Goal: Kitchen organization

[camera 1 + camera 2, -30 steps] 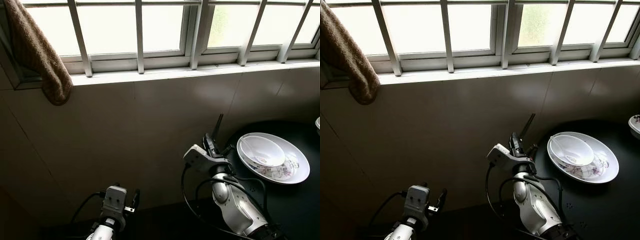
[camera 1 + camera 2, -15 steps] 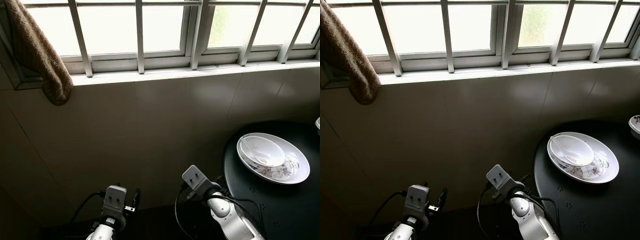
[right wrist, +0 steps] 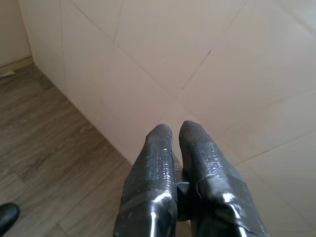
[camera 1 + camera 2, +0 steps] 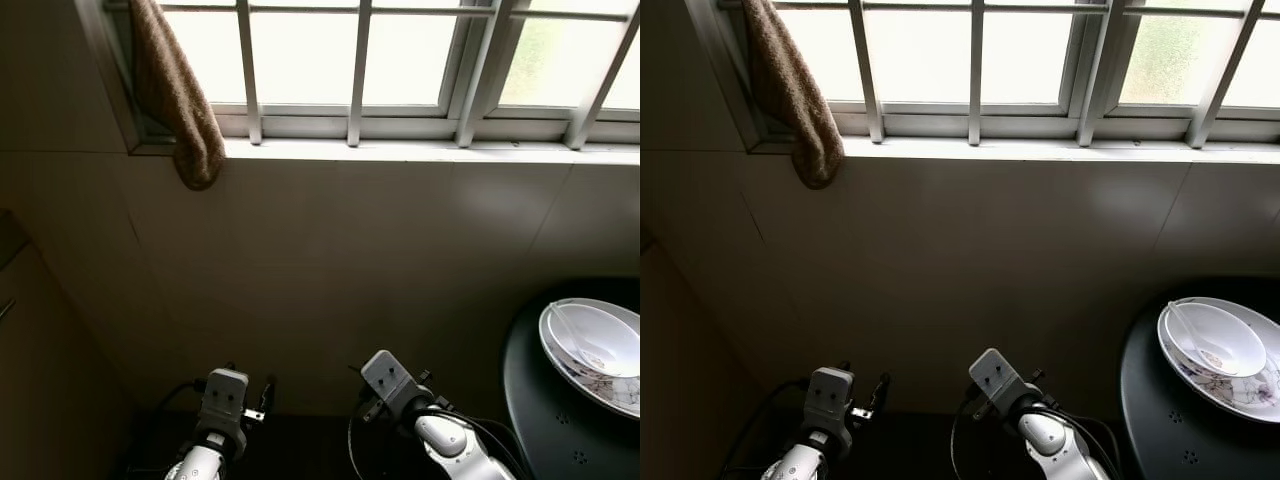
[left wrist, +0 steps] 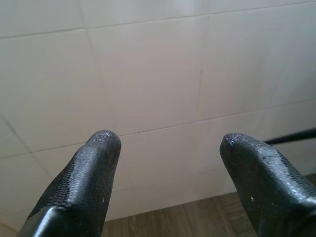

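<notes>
Brown towel [image 4: 180, 95] hangs from window bars [image 4: 357, 70], upper left of frame. Tiled wall [image 4: 330, 260] spans middle. Left gripper [image 5: 168, 148] low at bottom left, fingers spread wide, nothing between, facing wall. Right gripper [image 3: 177, 143] bottom centre, fingers pressed together, empty. White bowl [image 4: 1214, 339] with spoon [image 4: 1185, 327] sits in plate [image 4: 1230, 385] on black round table [image 4: 1150, 400], lower right.

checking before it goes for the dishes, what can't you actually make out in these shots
- Plate: its right side is cut off by the edge of both eye views.
- Table: dark, with its near and right parts out of frame.
- Towel: its top runs past the upper edge, so what it hangs from is hidden.
- Spoon in the bowl: too small for detail.
</notes>
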